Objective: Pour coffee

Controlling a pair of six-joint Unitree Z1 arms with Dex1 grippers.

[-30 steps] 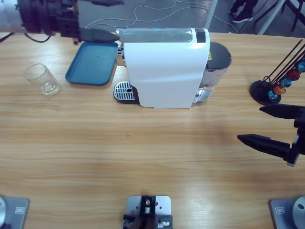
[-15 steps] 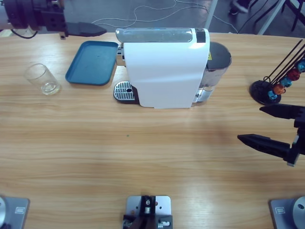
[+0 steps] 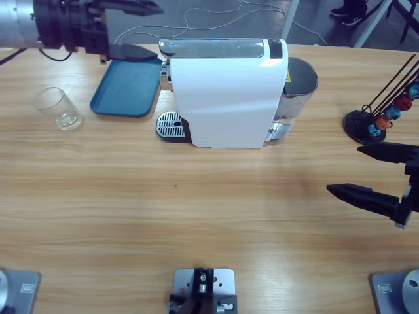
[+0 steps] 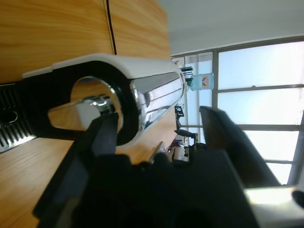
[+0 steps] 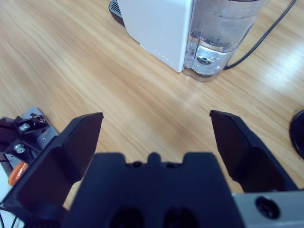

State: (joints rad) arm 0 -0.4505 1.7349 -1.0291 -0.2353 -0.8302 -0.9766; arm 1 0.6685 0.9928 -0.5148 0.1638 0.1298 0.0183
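The white coffee machine (image 3: pixel 226 91) stands at the back middle of the table, with a silver top bar and a round drip grate (image 3: pixel 170 124) at its left foot. My left gripper (image 3: pixel 141 29) hovers open just left of the machine's top end, above the table's far edge. In the left wrist view the machine's chrome head (image 4: pixel 95 107) in its black ring sits between the spread jaws of the left gripper (image 4: pixel 161 142). An empty-looking clear glass tumbler (image 3: pixel 59 108) stands far left. My right gripper (image 3: pixel 366 173) waits open at the right edge. No coffee shows.
A blue tray (image 3: pixel 127 85) lies between the tumbler and the machine. A black capsule rack (image 3: pixel 380 118) with coloured capsules stands at the far right. The machine's water tank (image 5: pixel 223 33) and its cable show in the right wrist view, above the open right gripper (image 5: pixel 154 128).
The left gripper drew back to the left half a second ago and has returned toward the machine's left end, jaws spread. The right arm has not moved.
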